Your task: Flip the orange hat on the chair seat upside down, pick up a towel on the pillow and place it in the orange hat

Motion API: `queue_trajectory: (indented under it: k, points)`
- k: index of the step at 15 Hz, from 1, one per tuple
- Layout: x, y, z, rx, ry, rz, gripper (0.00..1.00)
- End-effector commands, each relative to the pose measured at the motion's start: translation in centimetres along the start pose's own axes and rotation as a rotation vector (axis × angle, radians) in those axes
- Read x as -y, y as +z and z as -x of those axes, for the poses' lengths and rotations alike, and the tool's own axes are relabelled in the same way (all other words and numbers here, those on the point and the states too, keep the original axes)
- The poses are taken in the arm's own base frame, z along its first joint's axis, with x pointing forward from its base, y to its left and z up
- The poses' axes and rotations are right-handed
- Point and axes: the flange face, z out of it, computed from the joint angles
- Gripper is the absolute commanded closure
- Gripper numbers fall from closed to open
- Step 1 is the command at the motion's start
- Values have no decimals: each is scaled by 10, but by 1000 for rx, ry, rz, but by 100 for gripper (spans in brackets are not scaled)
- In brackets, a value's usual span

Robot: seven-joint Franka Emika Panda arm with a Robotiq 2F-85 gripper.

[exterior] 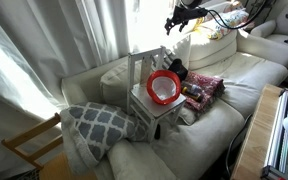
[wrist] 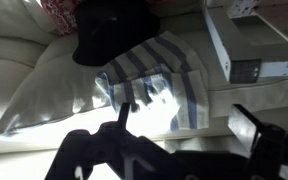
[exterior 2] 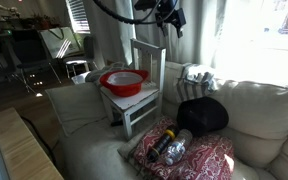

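Gripper (wrist: 184, 125): jaws spread, empty, above striped towel (wrist: 159, 70).
Sofa (exterior: 239, 75): white, bearing small chair (exterior: 142, 68).
Chair: orange hat (exterior: 163, 88) on seat, opening upward.
Backdrop: pale curtains (exterior: 44, 40).

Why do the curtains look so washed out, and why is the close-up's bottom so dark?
In both exterior views daylight overexposes the curtains; in the wrist view the gripper is a backlit, blurred silhouette near the lens, the striped towel patchily sunlit behind it.

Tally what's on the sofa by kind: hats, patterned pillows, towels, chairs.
Hats: 2 (orange brimmed hat, black hat)
Patterned pillows: 3 (grey lattice-print pillow, red patterned pillow, colourful floral pillow)
Towels: 1 (grey-striped cloth towel)
Chairs: 1 (small white wooden chair)
Total: 7
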Motion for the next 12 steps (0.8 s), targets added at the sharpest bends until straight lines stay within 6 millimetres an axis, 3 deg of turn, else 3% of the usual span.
queue_trajectory:
  k: [1, 4, 5, 8, 12]
  points:
    - [-23, 49, -31, 97, 166, -55, 0]
    - [-36, 81, -43, 144, 305, -114, 0]
    - [-35, 58, -30, 110, 221, -68, 0]
    - [-39, 79, -38, 121, 272, -91, 0]
    - [-36, 79, -41, 118, 279, -98, 0]
